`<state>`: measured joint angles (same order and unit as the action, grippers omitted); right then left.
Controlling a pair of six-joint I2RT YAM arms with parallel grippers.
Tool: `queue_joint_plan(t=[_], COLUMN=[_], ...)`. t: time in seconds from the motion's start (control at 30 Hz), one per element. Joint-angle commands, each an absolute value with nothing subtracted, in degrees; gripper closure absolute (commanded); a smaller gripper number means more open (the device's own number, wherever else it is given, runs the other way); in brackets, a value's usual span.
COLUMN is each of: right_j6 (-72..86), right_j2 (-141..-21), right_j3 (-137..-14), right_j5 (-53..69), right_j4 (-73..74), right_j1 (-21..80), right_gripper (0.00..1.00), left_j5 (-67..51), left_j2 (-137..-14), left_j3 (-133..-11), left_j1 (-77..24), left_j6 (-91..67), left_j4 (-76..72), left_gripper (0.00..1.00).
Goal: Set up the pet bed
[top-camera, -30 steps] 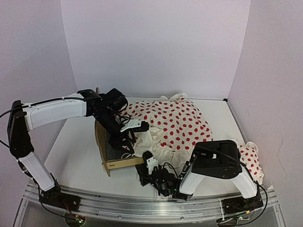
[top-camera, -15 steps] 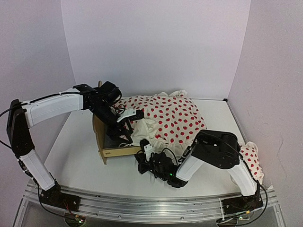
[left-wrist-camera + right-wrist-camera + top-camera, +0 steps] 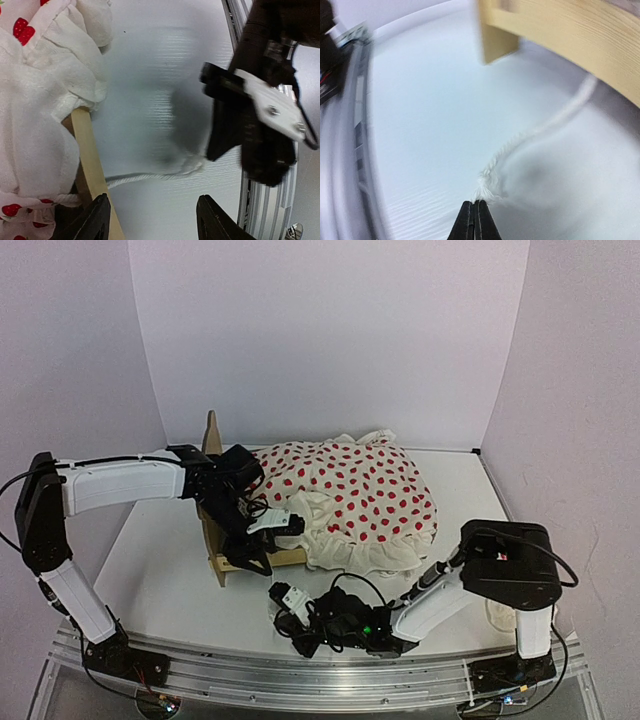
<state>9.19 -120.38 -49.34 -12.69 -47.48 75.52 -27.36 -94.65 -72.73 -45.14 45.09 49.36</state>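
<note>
The pet bed stands left of centre, its plywood headboard upright and its side rail toward me. The white red-dotted duvet lies heaped over it and spills right. My left gripper is open and empty at the side rail, its fingers spread above the rail's edge and the table. A white cord runs from under the duvet across the table. My right gripper, low near the front rail, is shut on the cord's frayed end. It also shows in the left wrist view.
The metal rail runs along the near table edge, just on the near side of my right gripper. White walls close in the back and both sides. The bed's wooden side rail is a short way beyond my right fingers.
My right gripper has moved left and toward the front rail, drawing the cord out. The bed and duvet slid back and left. My left gripper dropped to the side rail.
</note>
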Motion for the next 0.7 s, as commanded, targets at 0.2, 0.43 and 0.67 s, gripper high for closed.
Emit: queue_joint_plan(t=[0.2,0.43,0.67], right_j6=[3.0,1.0,0.7], right_j2=[-106.8,-106.6,-106.0], right_j3=[-51.0,-53.5,-53.4], right_j5=[3.9,6.0,5.0], right_j4=[-29.4,-27.1,-27.3], right_j1=[79.0,79.1,79.0], right_gripper=[1.00,1.00,1.00], left_j5=[-25.0,-21.1,-14.6], left_j2=[-95.2,-98.9,-101.8], left_j3=[-80.4,-84.7,-85.2], left_j1=[-43.4,-43.5,-43.4], left_j6=[39.1,33.5,32.9], left_j4=[42.5,36.4,32.6], left_gripper=[0.30,0.19,0.23])
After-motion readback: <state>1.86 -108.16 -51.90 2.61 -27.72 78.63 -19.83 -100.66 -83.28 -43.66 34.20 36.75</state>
